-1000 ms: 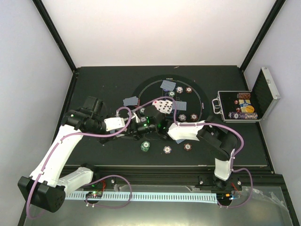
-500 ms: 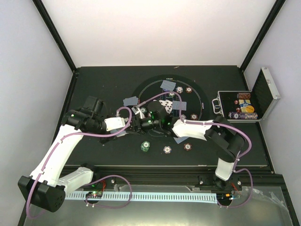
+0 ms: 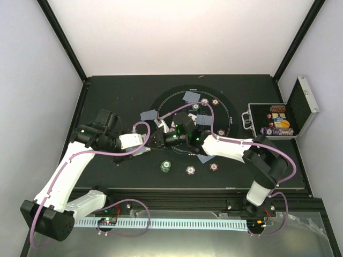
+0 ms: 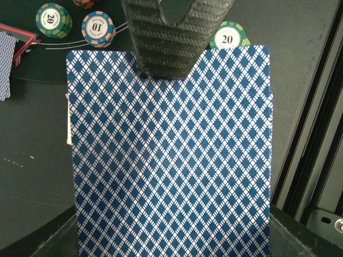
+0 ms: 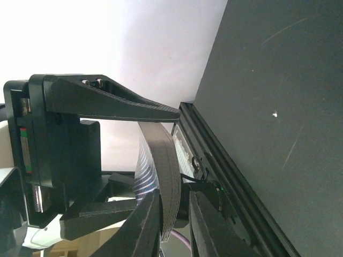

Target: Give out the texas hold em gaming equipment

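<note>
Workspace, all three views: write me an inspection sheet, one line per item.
Surface: black table carrying a round mat with white lines.
Job's things: card stack in the left gripper; loose cards on the mat's far side; green chip, pale chip and dark red chip in a row nearest the arms; further chips on the mat.
Clutter: open silver case at the right, chips inside.
Grippers: left gripper shut on the card stack; right gripper has a finger on either side of the stack's edge, grip not confirmed.
Cables: purple cables loop over both arms, one above the mat.
Surroundings: white walls, black frame posts.
</note>
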